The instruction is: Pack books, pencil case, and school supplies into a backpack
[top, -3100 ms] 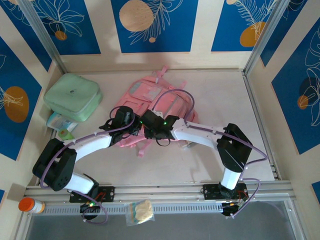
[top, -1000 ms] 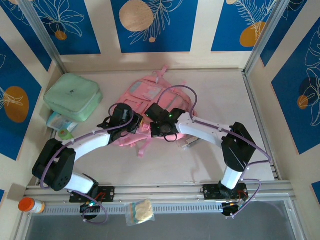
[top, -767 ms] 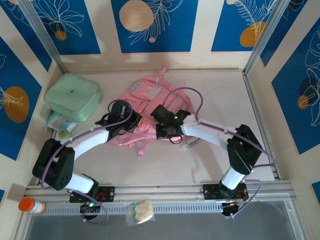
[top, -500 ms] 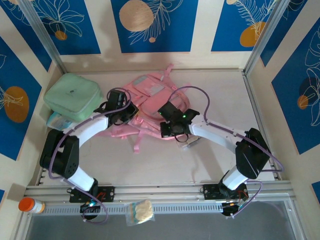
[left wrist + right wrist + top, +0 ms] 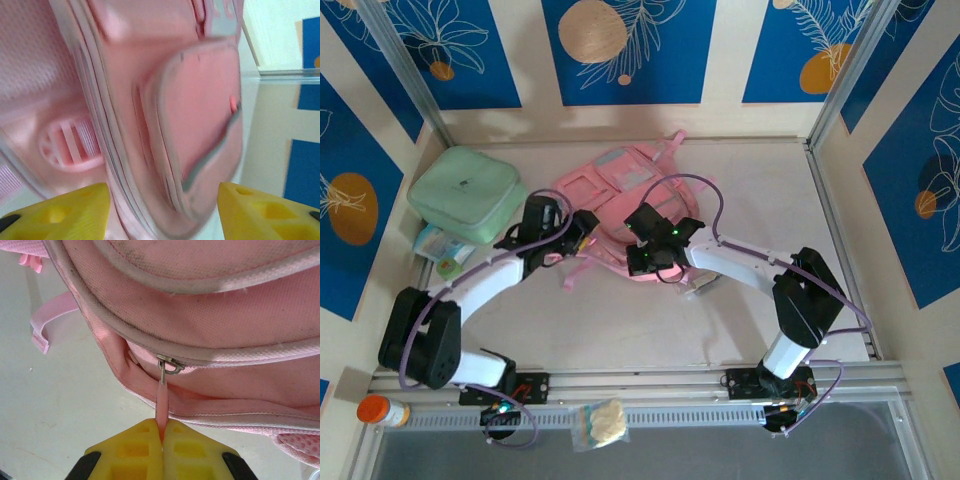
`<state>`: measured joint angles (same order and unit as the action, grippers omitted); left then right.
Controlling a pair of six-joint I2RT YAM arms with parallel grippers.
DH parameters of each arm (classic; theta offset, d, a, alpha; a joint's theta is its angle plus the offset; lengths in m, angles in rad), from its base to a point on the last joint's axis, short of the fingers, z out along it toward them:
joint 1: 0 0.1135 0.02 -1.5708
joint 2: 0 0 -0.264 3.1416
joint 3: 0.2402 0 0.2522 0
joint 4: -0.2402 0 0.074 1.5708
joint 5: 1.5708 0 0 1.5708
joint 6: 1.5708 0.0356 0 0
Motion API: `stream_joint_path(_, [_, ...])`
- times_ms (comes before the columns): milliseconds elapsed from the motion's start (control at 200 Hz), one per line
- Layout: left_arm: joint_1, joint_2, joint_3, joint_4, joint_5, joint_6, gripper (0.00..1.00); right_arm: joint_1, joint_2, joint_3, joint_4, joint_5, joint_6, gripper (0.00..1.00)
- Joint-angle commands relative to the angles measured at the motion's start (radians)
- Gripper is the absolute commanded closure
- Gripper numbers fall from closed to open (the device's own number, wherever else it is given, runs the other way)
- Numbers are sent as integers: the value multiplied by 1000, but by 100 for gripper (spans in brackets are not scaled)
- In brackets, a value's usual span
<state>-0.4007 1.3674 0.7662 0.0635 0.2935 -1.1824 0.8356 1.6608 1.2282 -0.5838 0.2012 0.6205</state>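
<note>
The pink backpack (image 5: 625, 180) lies flat at the back middle of the table, straps trailing toward me. My right gripper (image 5: 642, 260) is at its near edge. In the right wrist view it (image 5: 162, 432) is shut on the pink zipper pull (image 5: 161, 395), whose metal ring hangs from the slider. My left gripper (image 5: 584, 232) is at the backpack's left side. In the left wrist view it (image 5: 162, 215) stands open, yellow fingertips (image 5: 55, 215) wide apart, with a blurred backpack pocket (image 5: 195, 115) just ahead. The books are out of view. A pale pouch (image 5: 440, 243), perhaps the pencil case, lies at the left.
A large mint-green zip case (image 5: 465, 193) sits at the back left, partly over the pale pouch, with a green tape roll (image 5: 448, 268) beside it. A small clear object (image 5: 700, 285) lies right of my right gripper. An orange-capped bottle (image 5: 378, 410) and a plastic bag (image 5: 598, 422) rest on the front rail.
The left gripper has opened and let go of the backpack. The backpack has slid toward the back wall and turned. The right gripper stays shut on the zipper pull.
</note>
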Motion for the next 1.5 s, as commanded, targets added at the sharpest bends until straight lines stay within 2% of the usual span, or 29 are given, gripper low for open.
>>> stream_joint_path(0, [-73,-38,-62,124,-45,-175,39,8,-8,-6,34,-14,2,100])
stream_joint_path(145, [-191,-1,-49,137,-177,-266,32,12,-6,-6,38,-8,-1,100])
stream_joint_path(265, [-236,63,-61,239,-233,-323,34,13,-6,-1,32,7,2,100])
stream_joint_path(340, [-247,114,-38,246,-242,-338,36,14,-12,-4,31,10,2,100])
stream_joint_path(435, [-263,158,-20,284,-254,-338,52,13,-19,-4,29,16,-3,100])
stream_joint_path(520, [-268,155,-9,224,-293,-321,70,14,-22,5,8,35,-7,100])
stream_joint_path(665, [-264,114,3,100,-346,-259,94,10,-36,6,-21,61,-20,100])
stream_joint_path(720, [-250,95,-9,76,-354,-240,100,6,-42,11,-45,75,-23,100])
stream_joint_path(930, [-90,-9,-19,-79,-252,-56,100,-31,-115,-32,-111,83,-76,100])
stream_joint_path(1081, [29,-13,62,-172,-98,139,100,-96,-145,-53,-126,70,-116,100])
stream_joint_path(1296, [81,102,236,-176,58,307,100,-4,-104,17,-100,29,-195,100])
stream_joint_path(1421, [125,195,320,-108,177,330,100,56,-68,52,-61,5,-173,100])
stream_joint_path(1491, [145,237,365,-137,199,355,100,59,-40,67,-42,4,-137,100])
